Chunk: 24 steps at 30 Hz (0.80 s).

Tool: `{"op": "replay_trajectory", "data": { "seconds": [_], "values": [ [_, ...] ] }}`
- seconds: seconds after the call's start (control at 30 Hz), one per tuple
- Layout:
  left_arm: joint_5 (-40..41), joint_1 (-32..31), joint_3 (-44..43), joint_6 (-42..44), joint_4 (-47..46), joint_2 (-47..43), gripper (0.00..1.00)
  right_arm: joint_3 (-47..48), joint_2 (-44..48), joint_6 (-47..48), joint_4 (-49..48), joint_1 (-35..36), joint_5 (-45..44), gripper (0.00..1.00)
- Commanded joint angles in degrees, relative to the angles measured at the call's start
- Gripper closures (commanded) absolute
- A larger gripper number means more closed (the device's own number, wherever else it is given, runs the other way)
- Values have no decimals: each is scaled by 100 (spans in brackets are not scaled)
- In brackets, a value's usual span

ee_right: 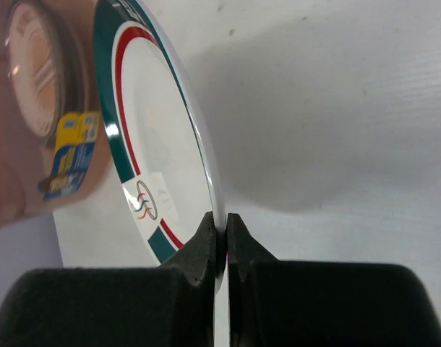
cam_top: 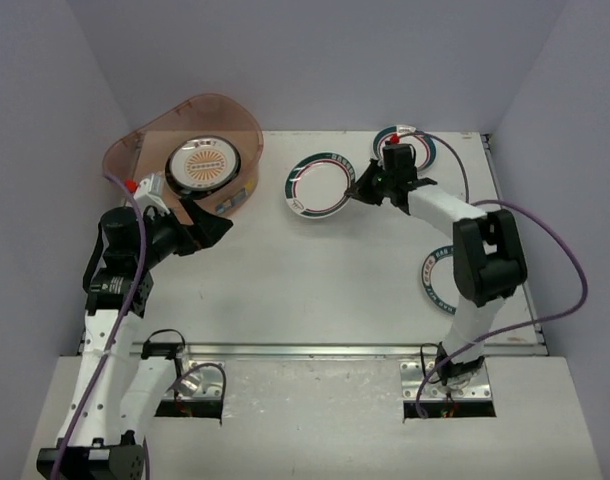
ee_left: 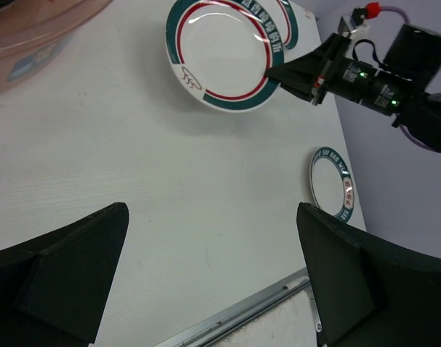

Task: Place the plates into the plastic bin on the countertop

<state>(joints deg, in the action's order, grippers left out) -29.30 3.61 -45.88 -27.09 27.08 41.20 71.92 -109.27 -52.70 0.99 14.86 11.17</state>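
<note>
My right gripper (cam_top: 357, 190) (ee_right: 219, 223) is shut on the rim of the teal-red banded plate (cam_top: 318, 184) (ee_right: 144, 144) and holds it above the countertop (cam_top: 315, 280), right of the plastic bin (cam_top: 185, 150). The plate also shows in the left wrist view (ee_left: 224, 54). The bin holds an orange sunburst plate (cam_top: 202, 166) on top of a stack. My left gripper (cam_top: 210, 225) is open and empty, just in front of the bin's near wall. A teal-lettered plate (cam_top: 417, 148) lies at the back right and another (cam_top: 435, 282) (ee_left: 330, 184) lies at the right, partly under my right arm.
The metal rail (cam_top: 315, 350) runs along the countertop's front edge. Walls close in the left, back and right sides. A purple cable (cam_top: 560, 260) loops off the right arm over the countertop's right edge.
</note>
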Motion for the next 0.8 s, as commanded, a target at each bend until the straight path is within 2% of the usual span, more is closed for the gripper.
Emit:
{"op": "replay_trajectory", "data": {
  "seconds": [0.0,0.13,0.2,0.3,0.33,0.4,0.43,0.57,0.6,0.67,0.7,0.73,0.77],
  "values": [
    [-952,-156,303,-243,-1220,322,0,-783,1484,1466,305,56,1550,100],
    [-1358,-453,427,-157,-1695,894,0,-1334,1977,1588,65,154,3354,100],
    [-1471,-826,498,-214,-2026,1096,0,-1797,2536,1441,-329,329,3768,100],
    [-1088,-1209,528,-309,-2222,1152,5,-2146,2945,922,-971,436,4244,100],
    [-1030,-1318,513,-321,-2247,1174,12,-2157,2994,758,-1155,470,4322,100],
    [-979,-1452,456,-360,-2260,1225,46,-2169,3154,617,-1265,535,4361,100],
    [-975,-1478,449,-361,-2260,1232,52,-2171,3196,588,-1274,538,4334,100],
    [-1090,-1518,391,-245,-2090,1209,56,-2096,3321,545,-1202,535,4168,100],
    [-1123,-1521,382,-224,-2047,1195,66,-2080,3330,536,-1189,541,4154,100],
    [-1125,-1521,324,-195,-1995,1170,94,-2068,3337,533,-1162,539,4071,100],
    [-1081,-1521,263,-186,-1959,1146,100,-2076,3349,540,-1126,535,3991,98],
    [-950,-1521,193,-204,-1885,1126,100,-2108,3384,586,-1053,533,3870,77],
    [-718,-1521,88,-233,-1752,1102,100,-2161,3443,667,-943,527,3696,32]
  ]
}}
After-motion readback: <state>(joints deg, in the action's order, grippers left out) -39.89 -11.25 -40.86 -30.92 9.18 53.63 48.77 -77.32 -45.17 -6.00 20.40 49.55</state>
